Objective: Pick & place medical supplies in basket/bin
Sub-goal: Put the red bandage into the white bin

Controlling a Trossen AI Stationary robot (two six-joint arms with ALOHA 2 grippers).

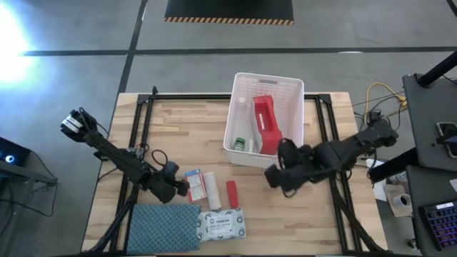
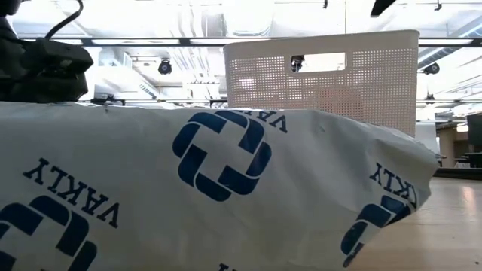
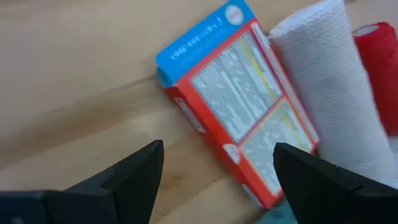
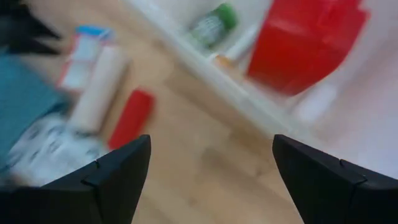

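A white slotted bin [image 1: 285,93] stands at the table's far middle, holding a red pouch [image 1: 266,123], a green-capped bottle [image 1: 241,143] and a white bottle [image 1: 243,106]. On the table lie a small red-and-blue box [image 3: 239,118], a white roll [image 3: 329,81], a red roll [image 1: 231,192] and a white wipes packet [image 1: 221,224]. My left gripper [image 3: 217,168] is open, just left of the box, its fingers straddling the box's near corner without touching. My right gripper [image 4: 211,168] is open, near the bin's near right corner, empty.
A blue-grey folded cloth [image 1: 163,227] lies at the near edge, left of the wipes packet. The wipes packet [image 2: 211,188] fills most of the low view, with the bin [image 2: 324,75] behind it. Bare wood lies right of the red roll and left of the bin.
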